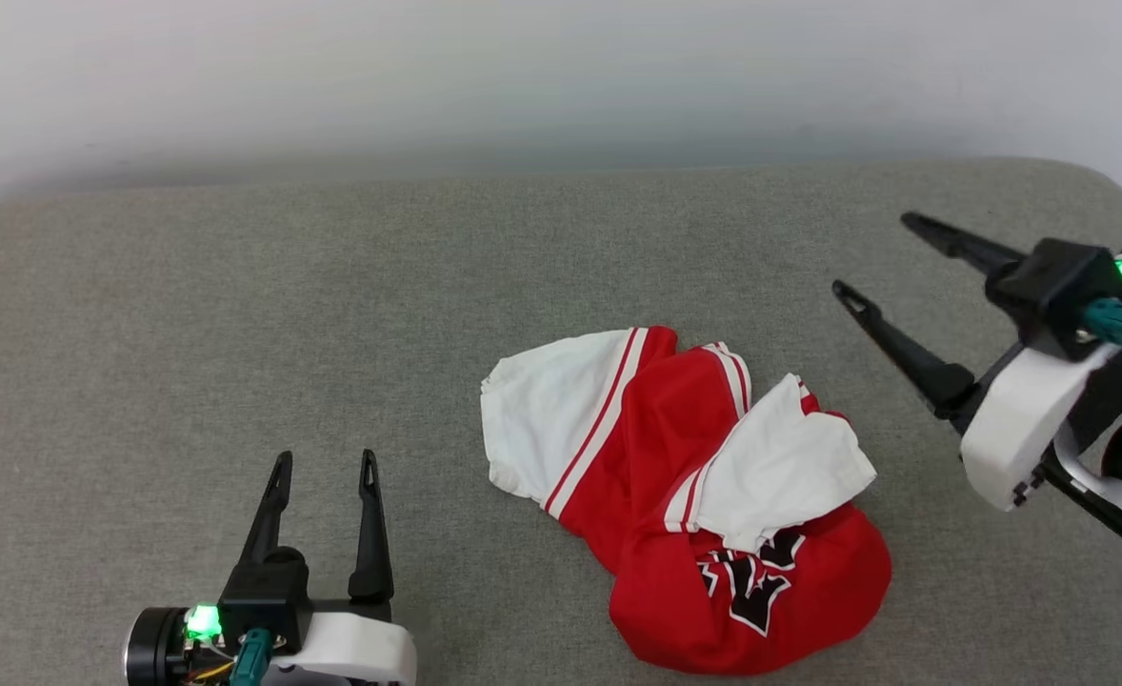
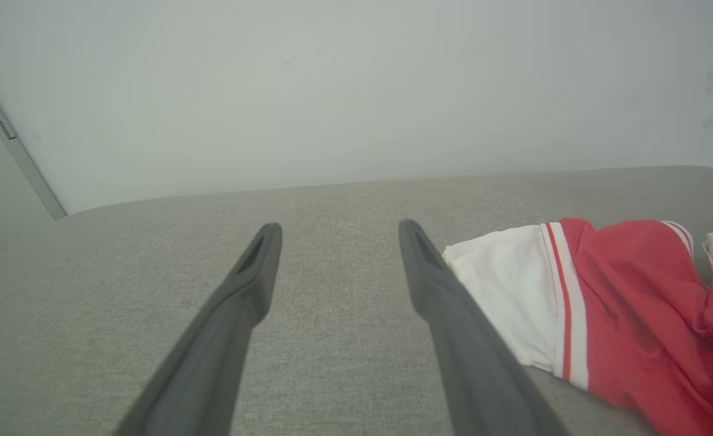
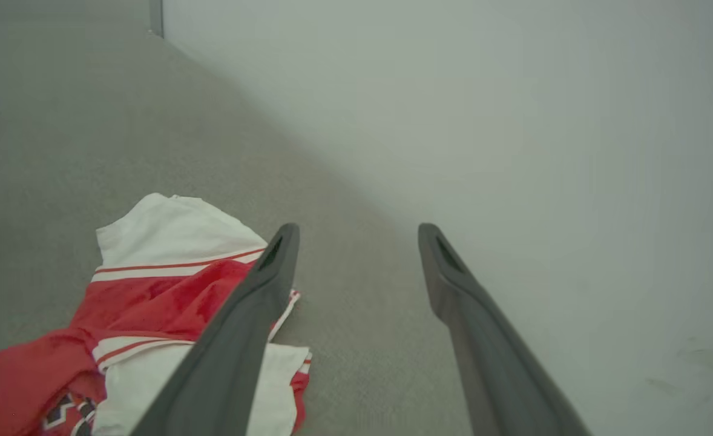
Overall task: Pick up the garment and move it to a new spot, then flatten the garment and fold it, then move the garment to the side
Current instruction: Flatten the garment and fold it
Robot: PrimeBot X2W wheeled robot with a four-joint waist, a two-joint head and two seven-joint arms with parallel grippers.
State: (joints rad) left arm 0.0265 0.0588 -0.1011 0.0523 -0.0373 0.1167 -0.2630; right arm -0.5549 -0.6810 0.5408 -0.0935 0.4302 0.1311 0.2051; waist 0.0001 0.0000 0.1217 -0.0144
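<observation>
The bright red short-sleeved T-shirt with white sleeves and red-and-white striped trim (image 1: 651,433) lies crumpled in a loose heap on the grey fabric-covered tabletop (image 1: 190,314), right of centre and toward the near edge in the head view. One white sleeve spreads out at its left, the other is folded over the red body, and a black-and-white print shows on the lowest red fold.

The left tool (image 1: 325,459) sits at the lower left of the head view, its two long dark fingers parted by a moderate gap and pointing away from the robot. It holds nothing and is apart from the shirt. In the left wrist view, the left tool (image 2: 339,227) has bare grey cloth between its fingers, with the shirt (image 2: 623,303) to its right.

The right tool (image 1: 873,253) hangs to the right of the shirt, its fingers spread wide and empty, pointing up and left. In the right wrist view, the right tool (image 3: 358,229) is open, and its left finger crosses in front of the shirt (image 3: 151,290); contact cannot be told.
</observation>
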